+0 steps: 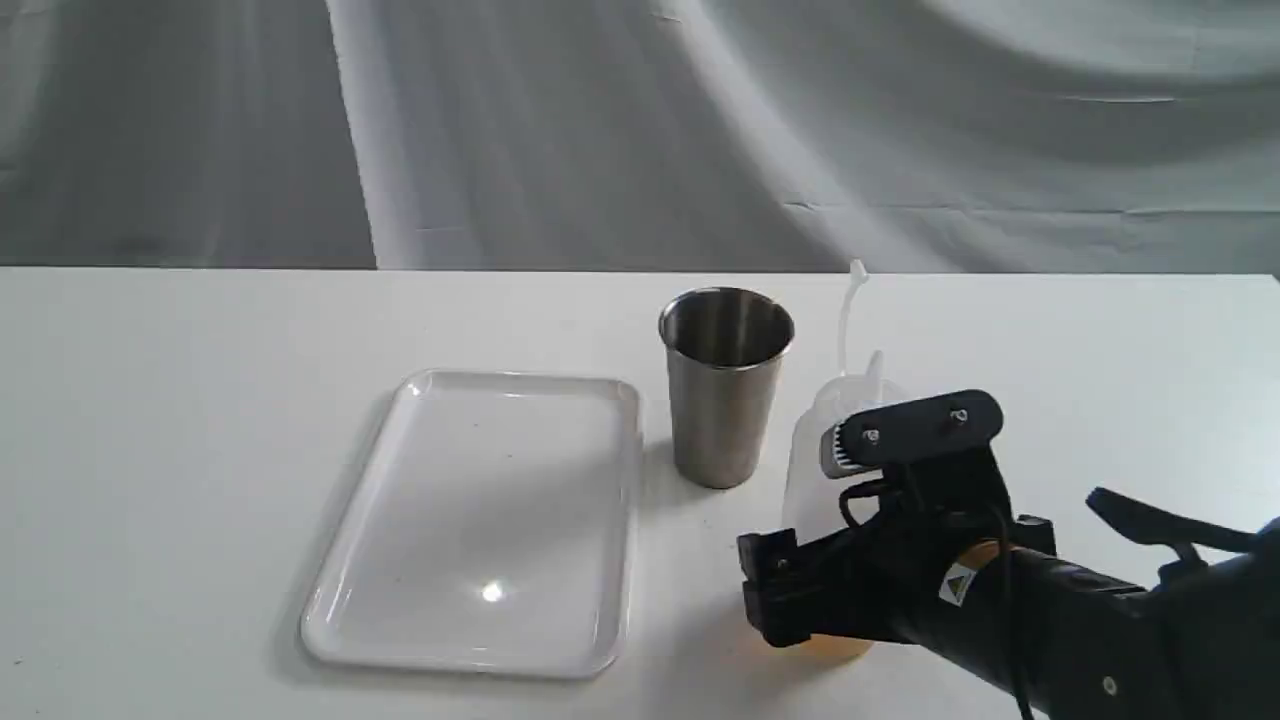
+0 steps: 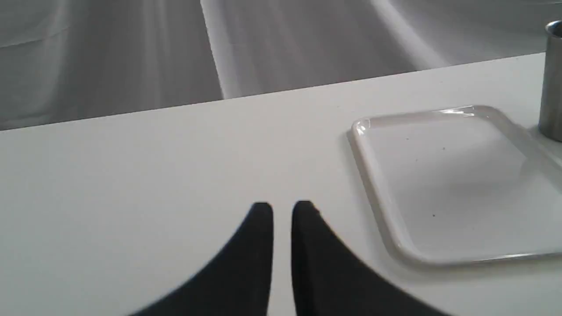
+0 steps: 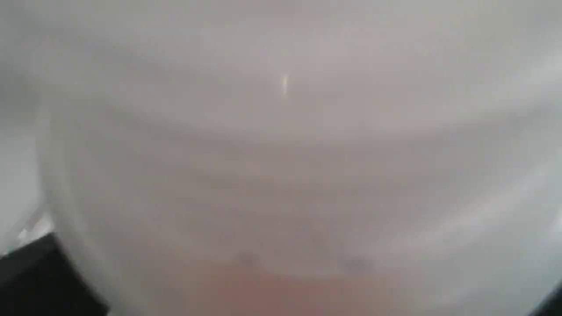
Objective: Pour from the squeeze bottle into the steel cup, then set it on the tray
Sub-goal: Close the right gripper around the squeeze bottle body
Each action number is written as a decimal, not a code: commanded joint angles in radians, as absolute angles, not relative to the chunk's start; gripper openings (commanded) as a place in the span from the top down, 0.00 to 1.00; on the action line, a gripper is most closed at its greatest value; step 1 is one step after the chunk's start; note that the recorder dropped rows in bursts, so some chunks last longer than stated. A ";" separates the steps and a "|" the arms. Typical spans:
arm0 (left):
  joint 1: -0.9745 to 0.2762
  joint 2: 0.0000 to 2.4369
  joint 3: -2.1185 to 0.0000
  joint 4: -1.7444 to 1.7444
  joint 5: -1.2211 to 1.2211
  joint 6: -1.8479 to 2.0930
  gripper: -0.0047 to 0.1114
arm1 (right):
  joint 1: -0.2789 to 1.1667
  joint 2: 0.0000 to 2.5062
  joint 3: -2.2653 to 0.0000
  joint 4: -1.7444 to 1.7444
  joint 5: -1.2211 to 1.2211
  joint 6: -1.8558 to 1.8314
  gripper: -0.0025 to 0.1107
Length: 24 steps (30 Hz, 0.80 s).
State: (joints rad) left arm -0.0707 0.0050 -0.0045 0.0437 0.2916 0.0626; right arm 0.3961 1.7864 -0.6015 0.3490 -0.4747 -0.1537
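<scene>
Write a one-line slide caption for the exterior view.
Right gripper straddles the upright bottle on the table, beside the cup; the tray lies on the cup's other side.

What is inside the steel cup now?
Through the rim of the steel cup only its dark far inner wall shows, with no liquid visible. The near wall covers the bottom, so anything there is hidden.

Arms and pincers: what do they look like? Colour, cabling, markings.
Right pincer: matte black fingers, grey ribbed pad, two screws. Right arm: black, black cable along it, white sticker with a yellow mark. Left pincer: two black tapered fingers; its arm is out of view.
</scene>
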 commanded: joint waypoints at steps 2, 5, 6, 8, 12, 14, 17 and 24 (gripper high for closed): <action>-0.074 0.000 0.000 0.044 0.285 0.061 0.89 | 0.398 1.788 -0.606 0.355 -0.485 -0.158 0.17; -0.074 0.000 0.000 0.044 0.285 0.061 0.89 | 0.398 1.788 -0.607 0.360 -0.485 -0.158 0.25; -0.074 0.000 0.000 0.044 0.285 0.061 0.89 | 0.398 1.788 -0.607 0.360 -0.485 -0.158 0.29; -0.074 0.000 0.000 0.044 0.285 0.061 0.89 | 0.398 1.788 -0.607 0.360 -0.485 -0.158 0.35; -0.074 0.000 0.000 0.044 0.285 0.061 0.89 | 0.398 1.788 -0.607 0.360 -0.485 -0.158 0.47; -0.074 0.000 0.000 0.044 0.285 0.061 0.89 | 0.398 1.788 -0.607 0.360 -0.485 -0.158 0.51; -0.074 0.000 0.000 0.044 0.285 0.061 0.89 | 0.398 1.775 -0.607 0.360 -0.485 -0.158 0.52; -0.074 0.000 0.000 0.044 0.285 0.061 0.89 | 0.398 1.683 -0.607 0.376 -0.438 -0.158 0.52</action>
